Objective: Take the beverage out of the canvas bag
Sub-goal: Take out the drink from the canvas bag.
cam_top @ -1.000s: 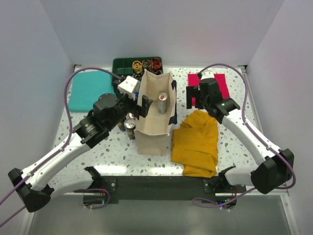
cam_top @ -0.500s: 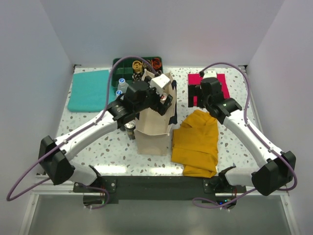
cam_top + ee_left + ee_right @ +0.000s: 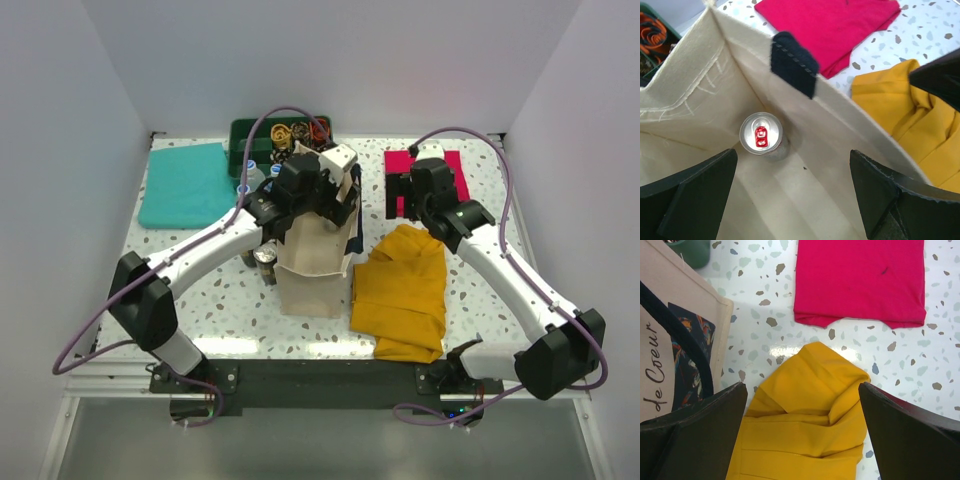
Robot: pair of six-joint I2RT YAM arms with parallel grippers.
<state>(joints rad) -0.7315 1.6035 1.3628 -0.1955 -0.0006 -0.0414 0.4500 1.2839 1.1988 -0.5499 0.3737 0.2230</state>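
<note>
The cream canvas bag stands upright mid-table, its mouth open. In the left wrist view its inside holds a silver beverage can with a red tab, standing upright on the bottom; a navy handle hangs over the far rim. My left gripper is open above the bag's mouth, the can ahead near its left finger, not touched. In the top view the left wrist hides the can. My right gripper is open and empty above the mustard-yellow cloth, right of the bag.
A red cloth lies at the back right, a teal cloth at the back left. A green tray with small items stands behind the bag. Dark cans and bottles stand left of the bag.
My left arm has swung from the bag's left side to over its mouth, covering the can in the top view. The right arm has stayed still.
</note>
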